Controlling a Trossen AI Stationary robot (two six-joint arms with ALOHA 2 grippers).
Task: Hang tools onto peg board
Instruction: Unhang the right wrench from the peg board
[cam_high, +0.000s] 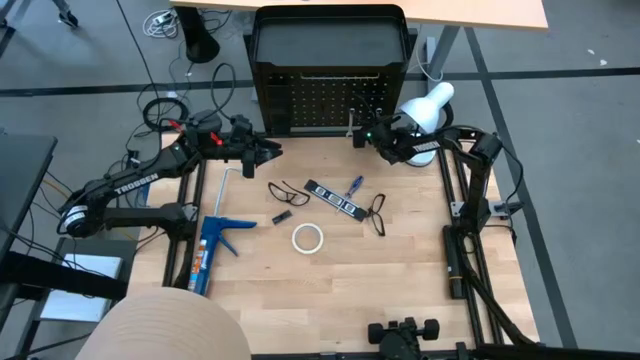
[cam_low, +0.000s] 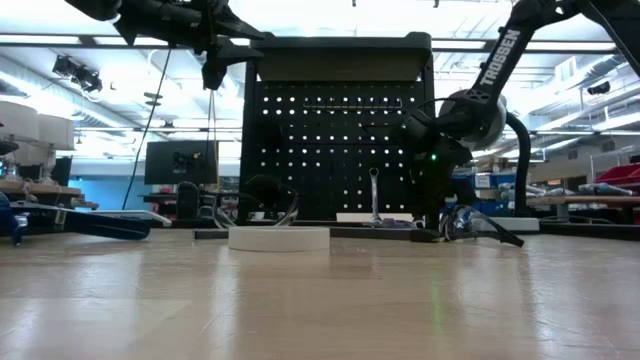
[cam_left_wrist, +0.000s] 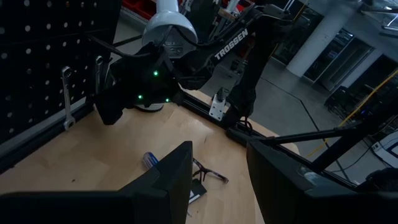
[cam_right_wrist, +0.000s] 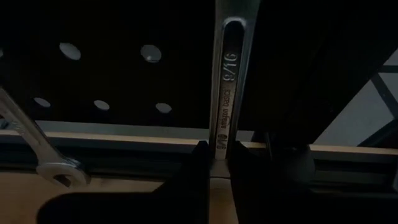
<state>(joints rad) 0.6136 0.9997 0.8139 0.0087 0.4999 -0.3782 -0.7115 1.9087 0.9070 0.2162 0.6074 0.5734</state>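
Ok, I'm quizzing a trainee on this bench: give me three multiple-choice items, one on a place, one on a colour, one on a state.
1. Where is the tape ring? A on the table; B on a hook; C in a gripper.
2. The screwdriver handle is: A red; B blue; C yellow.
3. The right gripper is: A open, empty; B shut on a wrench; C holding the screwdriver.
Answers: A, it lies flat on the wood; B, blue shows from above; B, the wrench shank sits clamped in it.
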